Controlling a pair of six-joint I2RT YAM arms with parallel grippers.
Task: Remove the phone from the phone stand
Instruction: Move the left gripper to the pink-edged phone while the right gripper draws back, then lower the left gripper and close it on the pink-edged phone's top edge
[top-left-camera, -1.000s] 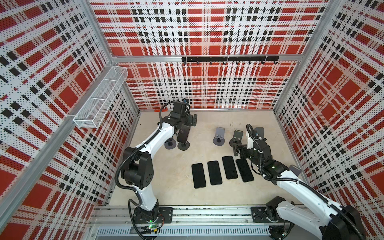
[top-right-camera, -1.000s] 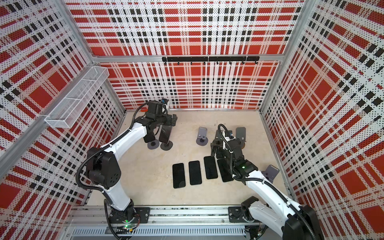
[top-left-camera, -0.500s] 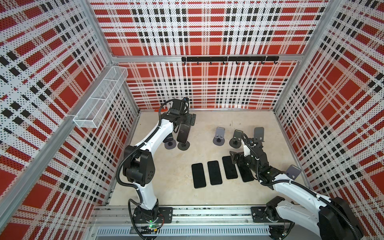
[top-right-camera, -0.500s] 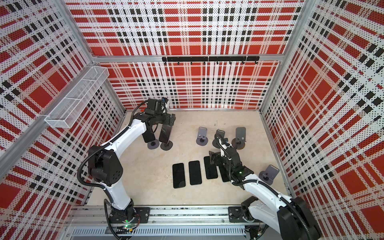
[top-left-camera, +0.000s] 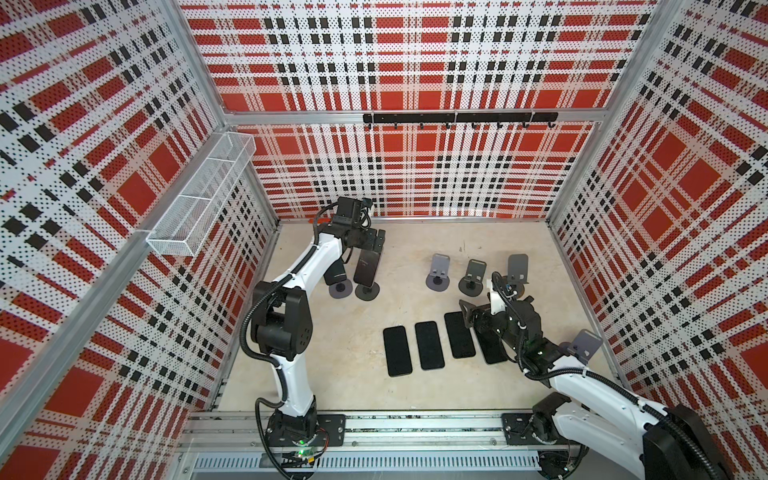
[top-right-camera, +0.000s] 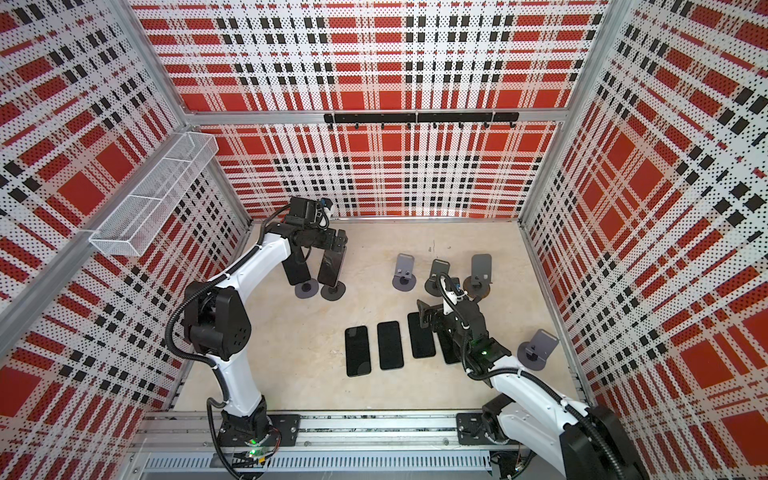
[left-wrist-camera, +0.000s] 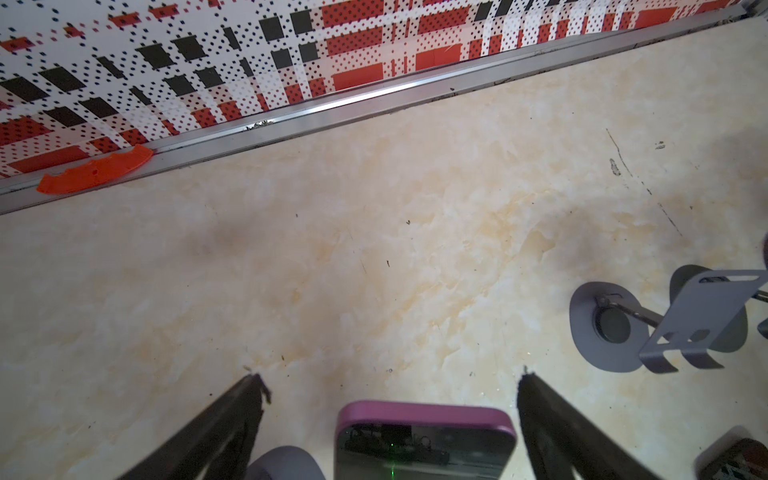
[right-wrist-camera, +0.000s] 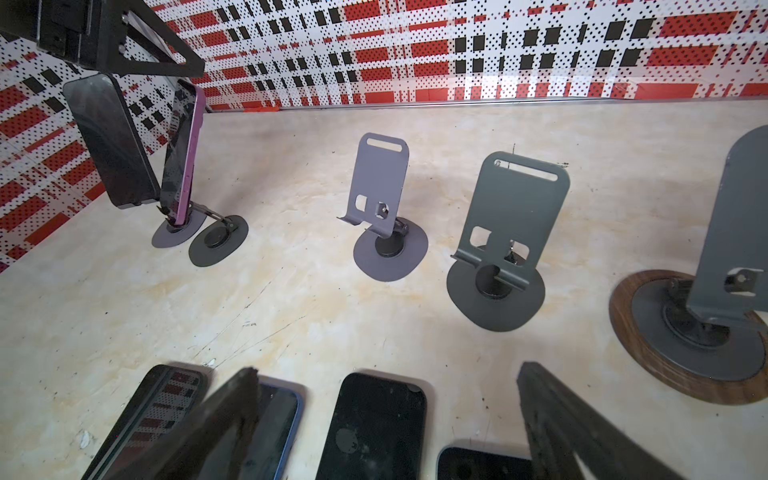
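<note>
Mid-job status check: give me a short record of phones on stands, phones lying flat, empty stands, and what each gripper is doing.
phones on stands: two, purple-cased phone and dark phone, side by side
flat phones: four, in a row
empty stands: four; three in a row, one by the right wall
left gripper: open, fingers either side of the purple-cased phone's top, gaps on both sides
right gripper: open, empty, over the right end of the flat row

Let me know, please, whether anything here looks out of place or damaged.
An orange plastic fragment lies against the back wall's rail; it looks like stray debris, perhaps broken off something.
</note>
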